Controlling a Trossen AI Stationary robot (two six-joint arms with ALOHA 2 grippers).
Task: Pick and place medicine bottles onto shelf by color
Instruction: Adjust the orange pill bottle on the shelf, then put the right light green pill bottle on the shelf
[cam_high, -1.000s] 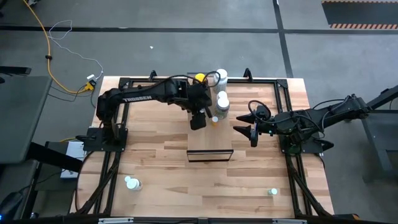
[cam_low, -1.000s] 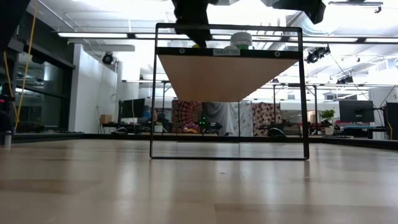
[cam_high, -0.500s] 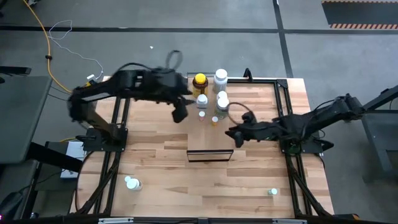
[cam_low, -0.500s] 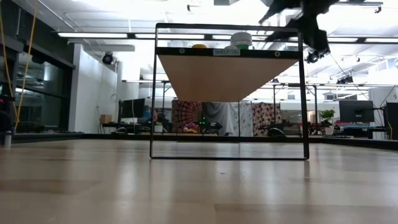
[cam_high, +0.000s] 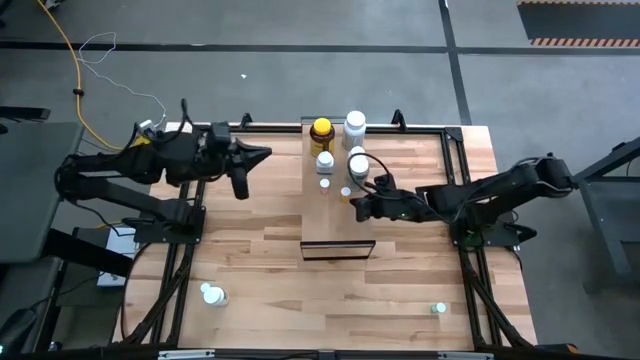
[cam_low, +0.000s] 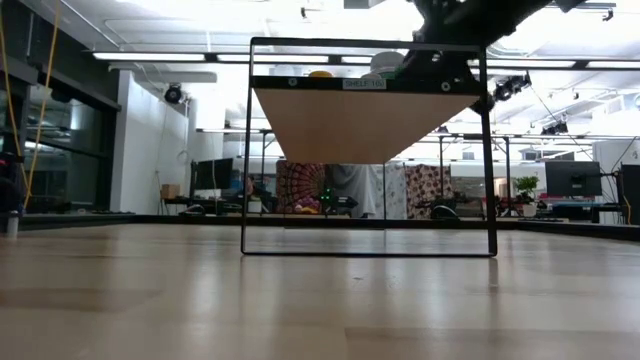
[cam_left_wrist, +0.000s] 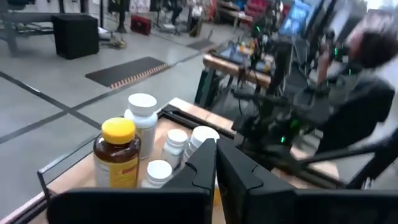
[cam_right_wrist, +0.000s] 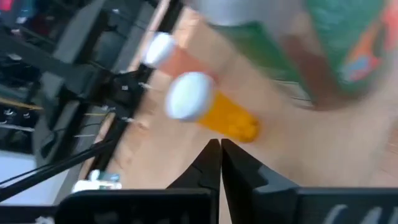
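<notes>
So the long narrow light-wood shelf board with the dark front edge (cam_high: 338, 215) sits mid-surface, and most of the medicine bottles are bunched at its far end: an amber bottle with a yellow cap (cam_high: 321, 132), a tall white bottle (cam_high: 354, 124), a fatter white-capped one (cam_high: 358, 165), a small white one (cam_high: 325, 162) and a tiny orange vial (cam_high: 346, 193); two small stragglers, one white (cam_high: 210, 294) and one tiny greenish one (cam_high: 438, 309), are way off on the near side of the striped butcher-block surface (cam_high: 250, 260); the left gripper (cam_high: 240, 180) hangs off to the left of the shelf, well apart from everything, fingers pressed together on nothing; the right gripper (cam_high: 356, 208) is low over the shelf right by the orange vial, fingers also pinched together and empty as far as I can see; the right wrist view shows the vial standing just past the tips, not between them; my take: that gripper can't pick anything like this, so it wants to spread its fingers first, line up square across the vial's body, then come down gently; the vial looks like it'd tip or skid if nudged, and the fat white bottle is close enough to get bumped.
</notes>
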